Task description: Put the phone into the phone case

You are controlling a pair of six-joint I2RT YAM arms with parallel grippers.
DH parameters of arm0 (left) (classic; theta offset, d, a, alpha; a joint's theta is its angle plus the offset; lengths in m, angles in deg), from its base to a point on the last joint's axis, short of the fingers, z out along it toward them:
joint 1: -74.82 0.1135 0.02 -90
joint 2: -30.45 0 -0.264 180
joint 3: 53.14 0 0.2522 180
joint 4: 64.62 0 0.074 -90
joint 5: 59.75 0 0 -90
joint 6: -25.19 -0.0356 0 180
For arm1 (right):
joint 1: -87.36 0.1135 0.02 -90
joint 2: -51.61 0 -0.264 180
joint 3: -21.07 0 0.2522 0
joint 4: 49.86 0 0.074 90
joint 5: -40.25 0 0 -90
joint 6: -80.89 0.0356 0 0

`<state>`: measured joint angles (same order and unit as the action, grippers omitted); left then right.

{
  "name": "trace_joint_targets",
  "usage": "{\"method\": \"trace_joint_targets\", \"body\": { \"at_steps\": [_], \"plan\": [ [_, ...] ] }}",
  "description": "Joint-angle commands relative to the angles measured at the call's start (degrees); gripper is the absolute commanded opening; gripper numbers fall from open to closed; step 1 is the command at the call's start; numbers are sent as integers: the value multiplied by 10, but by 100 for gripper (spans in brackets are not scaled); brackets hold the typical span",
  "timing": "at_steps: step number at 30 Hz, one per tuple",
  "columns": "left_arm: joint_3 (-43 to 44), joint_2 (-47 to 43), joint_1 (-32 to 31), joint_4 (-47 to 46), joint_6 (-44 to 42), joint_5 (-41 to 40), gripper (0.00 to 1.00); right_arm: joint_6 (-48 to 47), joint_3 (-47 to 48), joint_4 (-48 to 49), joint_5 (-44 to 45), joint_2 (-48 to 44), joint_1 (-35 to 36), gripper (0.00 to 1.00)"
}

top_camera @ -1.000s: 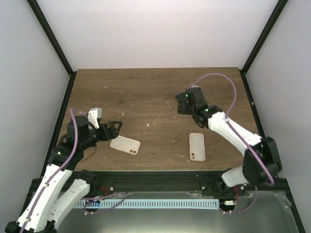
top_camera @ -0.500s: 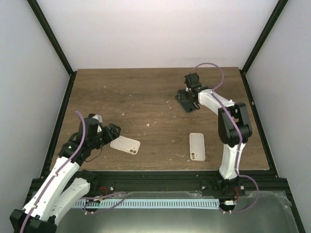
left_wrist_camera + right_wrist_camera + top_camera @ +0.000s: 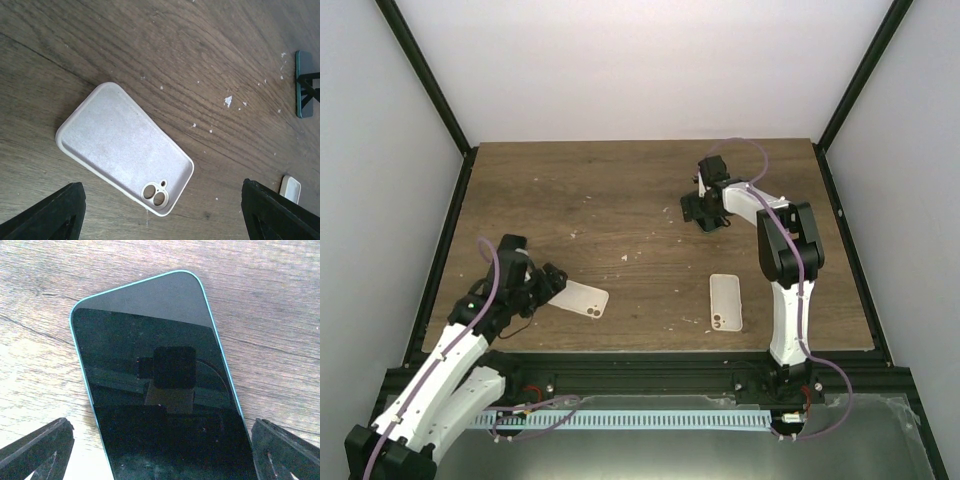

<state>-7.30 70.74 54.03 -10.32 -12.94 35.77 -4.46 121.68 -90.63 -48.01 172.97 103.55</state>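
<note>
risks skidding the phone across the table instead of lifting it: lies flat, screen up, toward the far right, slim and glossy, with only a thin teal edge to pinch. may also jam the right gripper into the tabletop by descending too steeply. could mean a long carry too, with the nearer cream case well apart toward the near edge and the other case just beside the left gripper. reaches far out and bends down over the phone on the right, fingers spread wide to either side, gripping nothing. crouches low on the left, angled at the other case, likewise spread wide and empty.
</note>
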Motion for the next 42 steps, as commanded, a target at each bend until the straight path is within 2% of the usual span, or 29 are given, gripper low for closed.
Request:
{"method": "trace_joint_targets", "body": {
  "at_steps": [1, 13, 21, 33, 37, 42],
  "plan": [
    [-14, -1, -2, -6, 10, 1, 86, -19, 28, -9, -34, 9, -4, 98],
    [-24, -8, -2, -2, 21, -2, 85, -7, 16, -39, -58, -2, 0, 86],
    [-34, 9, -2, -8, 29, 5, 84, 9, 36, -37, 5, 25, 8, 86],
    [-62, 40, -2, -36, 24, 1, 80, -19, 57, -46, 31, 49, 21, 82],
    [-74, 57, -2, -54, 22, -2, 77, -18, 56, -54, 45, 50, 29, 75],
    [-92, 76, -2, -86, 29, 11, 70, 10, 37, -62, 44, 25, 34, 71]
  ]
}}
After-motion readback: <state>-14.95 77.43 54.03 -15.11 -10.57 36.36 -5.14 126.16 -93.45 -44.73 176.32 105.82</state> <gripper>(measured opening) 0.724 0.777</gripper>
